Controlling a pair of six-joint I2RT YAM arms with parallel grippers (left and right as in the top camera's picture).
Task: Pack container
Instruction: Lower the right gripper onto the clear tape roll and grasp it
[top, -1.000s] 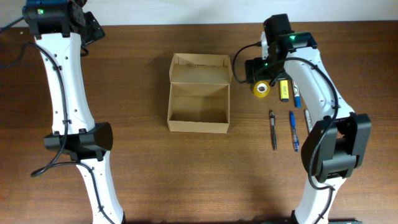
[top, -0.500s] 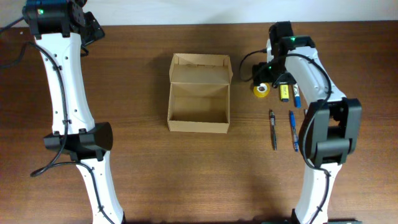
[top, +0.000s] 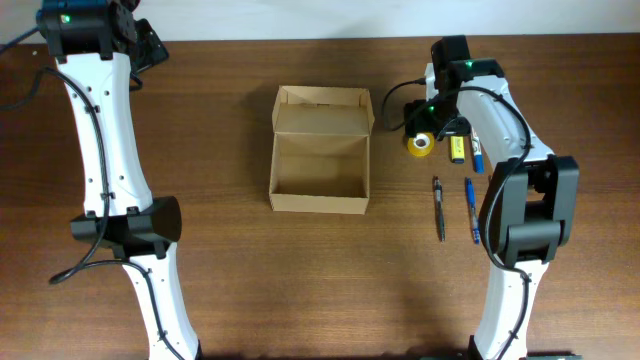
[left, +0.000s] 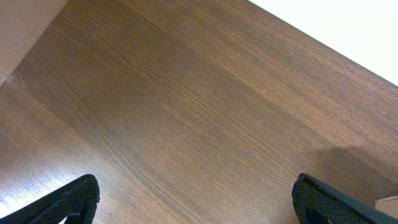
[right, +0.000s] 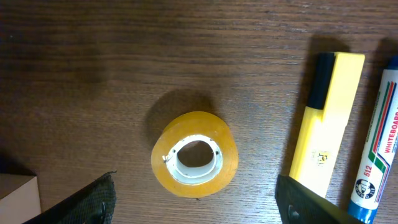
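1. the container (top: 320, 150) sits on the brown surface (top: 230, 280) midway between the 2 arms, its flap lid tilted back on the far side.
2. the right end effector (right: 202, 208) hangs over a yellow tape roll (right: 194, 154), fingers spread wide to either side of it, holding nothing.
3. just beside the roll, a yellow highlighter (right: 326, 118) and a whiteboard marker (right: 376, 155) lie side by side.
4. a dark pen (top: 438, 208) and a blue pen (top: 471, 210) lie nearer the robot, parallel and apart.
5. the left end effector (left: 196, 202) is spread wide over bare wood, well apart from the container.
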